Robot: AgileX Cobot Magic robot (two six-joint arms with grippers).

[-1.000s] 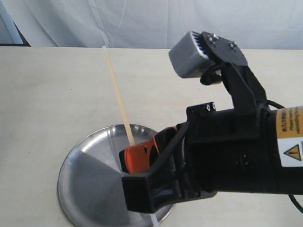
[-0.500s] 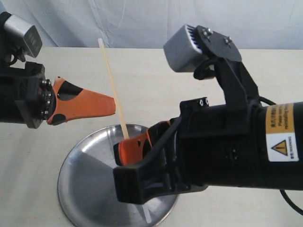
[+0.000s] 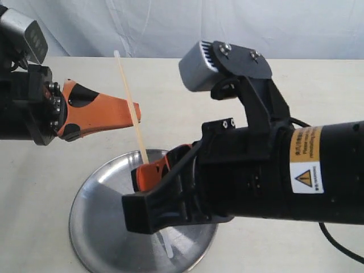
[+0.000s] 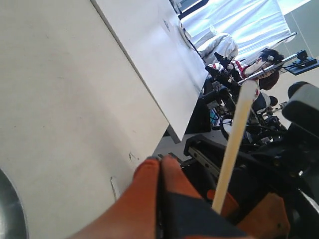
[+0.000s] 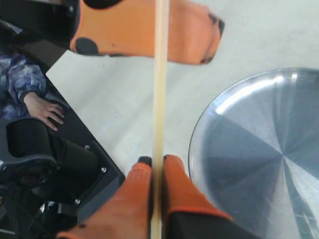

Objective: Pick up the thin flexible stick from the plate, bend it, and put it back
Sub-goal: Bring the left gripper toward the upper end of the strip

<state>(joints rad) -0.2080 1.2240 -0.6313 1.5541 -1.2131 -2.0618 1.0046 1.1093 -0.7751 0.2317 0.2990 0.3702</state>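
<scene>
The right gripper (image 5: 155, 163) pinches the thin flexible stick (image 3: 124, 85) above the plate (image 3: 94, 227). The left gripper (image 3: 135, 114), its 2 fingers pressed together, is just beside the tilted stick.

The right arm (image 3: 273, 176) and left arm (image 3: 23, 114) were matt black; orange fingers (image 3: 102, 111) bore dark patches; a ribbed grey camera box (image 3: 196, 68), silver screws (image 3: 226, 49), a yellow warning label (image 3: 306, 160) and a black cable (image 3: 341, 243) marked the right.

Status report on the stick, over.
Right tool shut on stick, held over plate. Left tool shut, next to stick, not gripping. Nothing in the way.
</scene>
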